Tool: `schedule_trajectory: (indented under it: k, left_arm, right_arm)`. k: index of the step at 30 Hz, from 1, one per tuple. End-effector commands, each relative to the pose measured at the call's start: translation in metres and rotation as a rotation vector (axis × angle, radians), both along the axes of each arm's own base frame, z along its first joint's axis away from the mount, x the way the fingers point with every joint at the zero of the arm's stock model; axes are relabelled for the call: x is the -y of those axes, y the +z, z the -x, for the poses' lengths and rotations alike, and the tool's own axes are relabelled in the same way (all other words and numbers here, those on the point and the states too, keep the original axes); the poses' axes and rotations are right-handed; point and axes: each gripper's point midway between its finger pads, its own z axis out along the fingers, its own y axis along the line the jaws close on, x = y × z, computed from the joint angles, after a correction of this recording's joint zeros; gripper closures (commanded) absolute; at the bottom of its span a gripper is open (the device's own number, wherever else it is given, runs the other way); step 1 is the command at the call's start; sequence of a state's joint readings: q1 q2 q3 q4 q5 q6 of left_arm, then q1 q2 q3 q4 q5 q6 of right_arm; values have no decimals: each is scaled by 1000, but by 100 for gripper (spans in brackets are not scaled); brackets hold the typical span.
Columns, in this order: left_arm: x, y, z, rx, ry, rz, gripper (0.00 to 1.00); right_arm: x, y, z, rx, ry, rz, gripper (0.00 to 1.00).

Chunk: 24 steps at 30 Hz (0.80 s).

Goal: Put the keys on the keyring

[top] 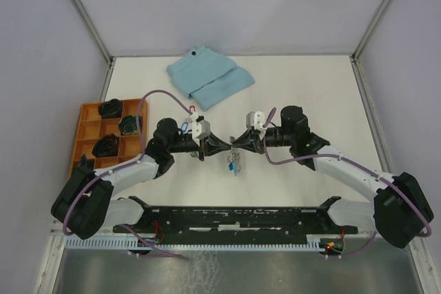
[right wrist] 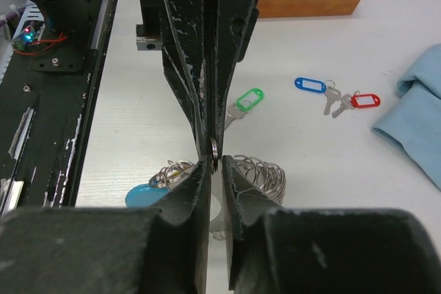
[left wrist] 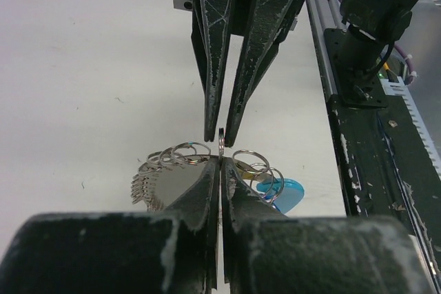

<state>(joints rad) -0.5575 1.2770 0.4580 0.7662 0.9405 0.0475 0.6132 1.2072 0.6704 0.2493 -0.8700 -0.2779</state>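
The keyring (top: 235, 163), a bunch of silver rings (left wrist: 191, 151) with a light-blue tag (left wrist: 286, 191), hangs between both grippers over the table's middle. My left gripper (left wrist: 221, 160) is shut on one upright ring of it. My right gripper (right wrist: 217, 163) meets it tip to tip. Its jaws stand a little apart, and the same ring (right wrist: 215, 148) rests against one finger. Three keys lie on the table behind the left gripper: green tag (right wrist: 248, 100), blue tag (right wrist: 310, 85) and red tag (right wrist: 364, 100).
A folded light-blue cloth (top: 210, 77) lies at the back of the table. An orange compartment tray (top: 88, 131) holding dark bundles stands at the left edge. The black base rail (top: 227, 217) runs along the near edge.
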Motion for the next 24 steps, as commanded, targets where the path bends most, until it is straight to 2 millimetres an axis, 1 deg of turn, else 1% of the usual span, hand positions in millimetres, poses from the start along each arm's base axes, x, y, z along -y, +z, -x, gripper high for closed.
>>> schedule_trajectory:
  k: [1, 4, 7, 9, 12, 14, 15, 17, 18, 19, 21, 24]
  left_arm:
    - [-5, 24, -10, 105, 53, -17, 97]
    - [-8, 27, -11, 122, 85, -69, 97]
    - [-5, 23, -11, 124, 101, -153, 97]
    - [-3, 21, -13, 112, 122, -218, 97]
    - [-3, 19, -15, 93, 157, -296, 97]
    - [-3, 22, -17, 104, 184, -323, 97]
    - [-3, 22, -18, 107, 195, -338, 97]
    - [-4, 25, -20, 113, 218, -362, 97]
    - [-4, 25, -21, 111, 225, -375, 97]
    - [-5, 27, -22, 109, 232, -388, 97]
    - [-5, 28, -23, 101, 227, -408, 97]
    - [-5, 29, -22, 92, 214, -432, 97]
  right_arm:
    - [2, 21, -8, 46, -34, -7, 78]
    - [9, 23, -14, 23, -109, 27, 65]
    - [20, 28, -23, 9, -205, 61, 59]
    - [27, 37, -28, 16, -274, 60, 53]
    - [39, 59, -33, 51, -369, 17, 42]
    - [46, 75, -32, 82, -404, -16, 36]
    - [48, 80, -30, 92, -405, -25, 35]
    - [49, 85, -26, 80, -401, -21, 28]
    - [50, 82, -24, 63, -395, -7, 9]
    - [50, 78, -22, 52, -387, 8, 1]
    - [50, 74, -19, 43, -371, 32, 0]
    - [53, 70, -23, 19, -401, 52, 0]
